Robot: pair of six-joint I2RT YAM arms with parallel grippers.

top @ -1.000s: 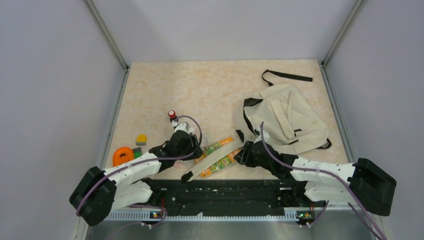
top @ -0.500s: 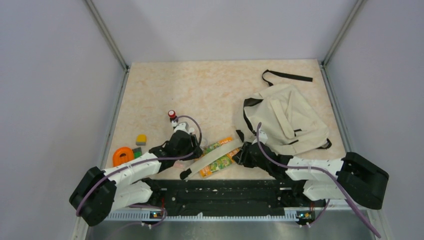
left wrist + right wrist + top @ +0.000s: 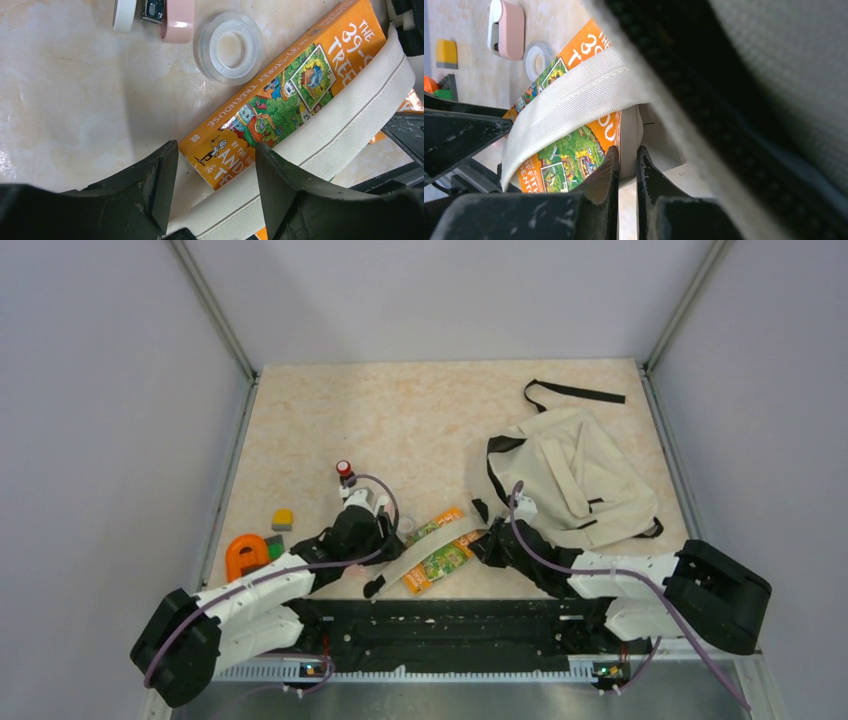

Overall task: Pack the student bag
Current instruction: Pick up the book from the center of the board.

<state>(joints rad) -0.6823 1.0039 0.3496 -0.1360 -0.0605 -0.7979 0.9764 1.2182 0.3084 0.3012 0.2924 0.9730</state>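
The student bag (image 3: 572,478), cream with black trim, lies flat at the right of the table. One of its long beige straps (image 3: 418,556) runs left across an orange picture book (image 3: 441,551). My right gripper (image 3: 628,162) is shut on the book's pale page edge, close beside the bag's near corner (image 3: 774,100). My left gripper (image 3: 216,175) is open and low over the book's other end. The book's corner (image 3: 225,155) and the strap (image 3: 345,125) show between its fingers, and neither finger touches them.
A clear tape roll (image 3: 230,47) and a pink stapler (image 3: 177,17) lie just beyond the book. Farther left are a red-capped bottle (image 3: 344,470), a yellow block (image 3: 283,518) and an orange tape dispenser (image 3: 245,552). A loose black strap (image 3: 575,392) trails behind the bag.
My right gripper has closed onto the book's edge. The book and strap have shifted slightly, and my left arm has edged back.
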